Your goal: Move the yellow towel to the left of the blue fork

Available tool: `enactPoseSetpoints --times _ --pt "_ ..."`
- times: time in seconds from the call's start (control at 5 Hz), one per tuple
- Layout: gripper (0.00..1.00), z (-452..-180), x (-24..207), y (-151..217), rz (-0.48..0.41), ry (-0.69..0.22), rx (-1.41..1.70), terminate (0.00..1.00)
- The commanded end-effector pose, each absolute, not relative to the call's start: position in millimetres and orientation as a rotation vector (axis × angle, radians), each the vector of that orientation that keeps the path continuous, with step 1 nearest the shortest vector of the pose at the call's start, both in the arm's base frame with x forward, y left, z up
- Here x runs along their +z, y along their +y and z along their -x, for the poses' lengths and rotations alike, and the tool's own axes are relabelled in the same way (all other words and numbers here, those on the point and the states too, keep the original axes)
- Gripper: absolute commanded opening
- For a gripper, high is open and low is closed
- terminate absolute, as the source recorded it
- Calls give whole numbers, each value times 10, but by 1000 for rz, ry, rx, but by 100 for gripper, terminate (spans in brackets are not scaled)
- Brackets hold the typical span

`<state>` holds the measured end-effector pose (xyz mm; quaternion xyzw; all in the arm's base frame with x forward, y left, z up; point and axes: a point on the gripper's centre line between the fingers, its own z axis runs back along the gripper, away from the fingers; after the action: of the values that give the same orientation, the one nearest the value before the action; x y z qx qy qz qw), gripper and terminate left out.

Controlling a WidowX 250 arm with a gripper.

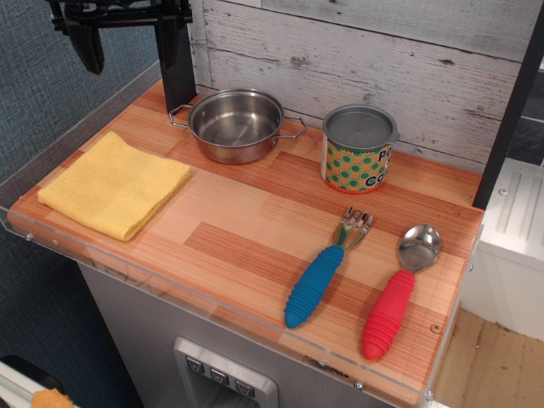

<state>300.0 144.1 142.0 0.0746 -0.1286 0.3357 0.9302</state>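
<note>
The yellow towel (115, 183) lies folded flat at the left end of the wooden counter (246, 221), near the front-left edge. The blue fork (316, 282) lies at the front right, with its ribbed blue handle toward the front edge and its metal tines pointing back. The towel is well to the left of the fork. The black gripper (132, 47) hangs at the top left, above and behind the towel. Its fingers are spread wide and hold nothing.
A steel pot (236, 125) with two handles stands at the back, right of the gripper. A patterned can (359, 149) stands at the back right. A red-handled spoon (399, 293) lies right of the fork. A clear plastic rim edges the counter, and a plank wall stands behind it.
</note>
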Motion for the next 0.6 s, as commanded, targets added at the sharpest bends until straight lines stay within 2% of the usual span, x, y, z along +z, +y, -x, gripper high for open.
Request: enactPoseSetpoints --times 0.0,0.2,0.4 --pt "100 -3000 1420 1441 -153 -263 687 0" --pt "100 -2907 1314 1485 -186 -245 669 0" --pt "100 -2832 1188 1555 -151 -247 556 0"
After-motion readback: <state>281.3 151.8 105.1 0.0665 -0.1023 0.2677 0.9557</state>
